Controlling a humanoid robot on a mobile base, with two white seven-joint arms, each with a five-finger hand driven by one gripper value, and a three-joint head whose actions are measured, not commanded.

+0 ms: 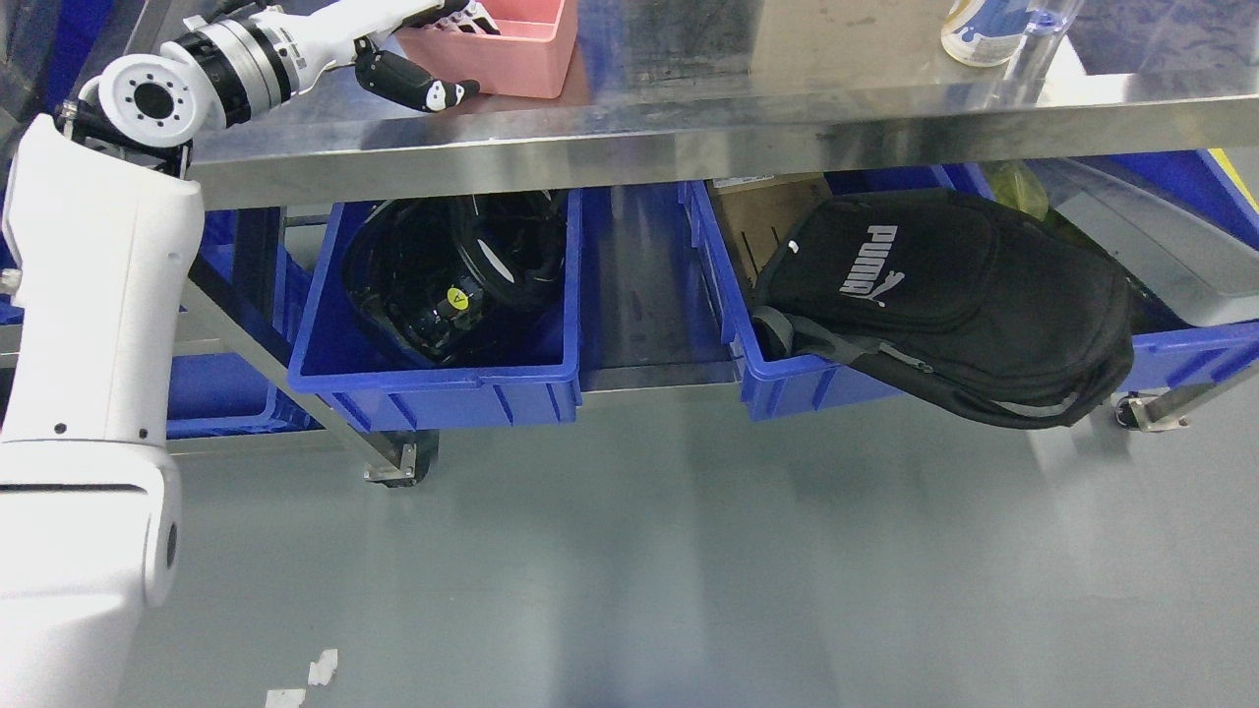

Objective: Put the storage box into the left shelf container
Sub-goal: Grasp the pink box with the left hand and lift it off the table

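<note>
Dark fingers (472,17) of the left hand (423,49) are hooked over the near wall of the pink plastic storage box (521,44), the thumb pressed outside; the box is thus gripped on the stainless steel table top (787,88). The grasping step appears in hand. Next, lifting clear and lowering into the left blue shelf bin (433,379), already crowded with black gear (452,275), is called for.

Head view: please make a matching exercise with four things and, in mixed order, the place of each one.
Things:
1. pink storage box
2. black backpack
3. black cables
4. bottle

Places:
A. in the left blue bin
B. top right on the steel table
C. at the left hand
D. hanging over the right blue bin

Pairs: 1-C, 2-D, 3-A, 4-B
</note>
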